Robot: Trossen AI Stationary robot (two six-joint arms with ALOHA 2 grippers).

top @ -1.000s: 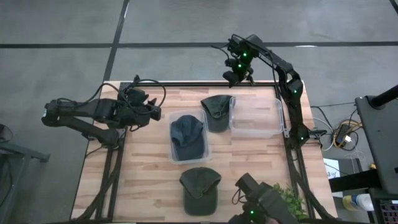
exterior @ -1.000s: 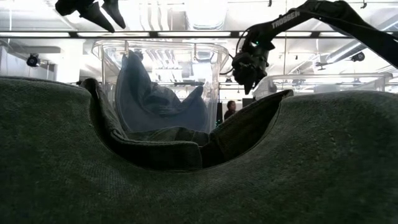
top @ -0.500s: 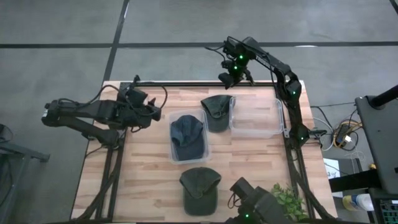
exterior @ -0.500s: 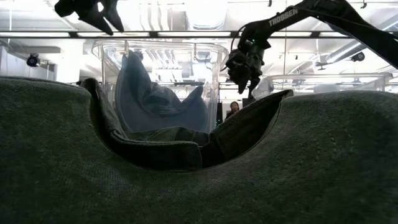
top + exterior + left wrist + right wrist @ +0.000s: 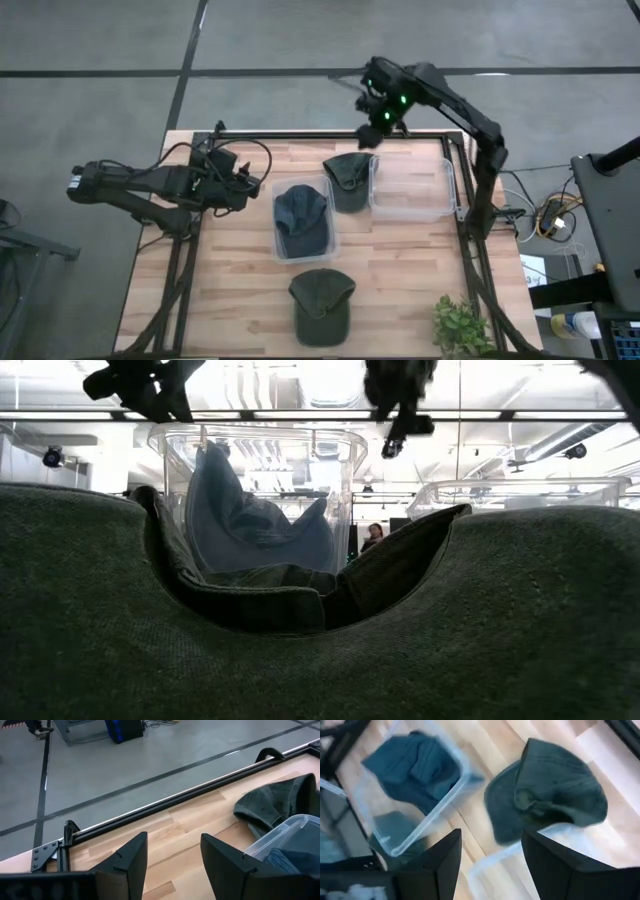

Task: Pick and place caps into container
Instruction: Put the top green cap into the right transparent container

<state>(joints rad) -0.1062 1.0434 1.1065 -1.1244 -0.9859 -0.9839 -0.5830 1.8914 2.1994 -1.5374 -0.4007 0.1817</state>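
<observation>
Slate-blue cap [image 5: 301,213] in clear container [image 5: 278,246], two olive-green caps [image 5: 350,177], pale striped wood table [image 5: 230,290]

Wooden table [image 5: 230,270]; potted plant [image 5: 462,325] at corner; grey floor [image 5: 100,60].

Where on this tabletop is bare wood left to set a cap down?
Bare wood on the table lies left of the blue-cap bin and near olive cap, and right of that cap, below the empty bin. The middle is crowded: both bins flank the far olive cap, leaning on the empty bin's edge.
</observation>
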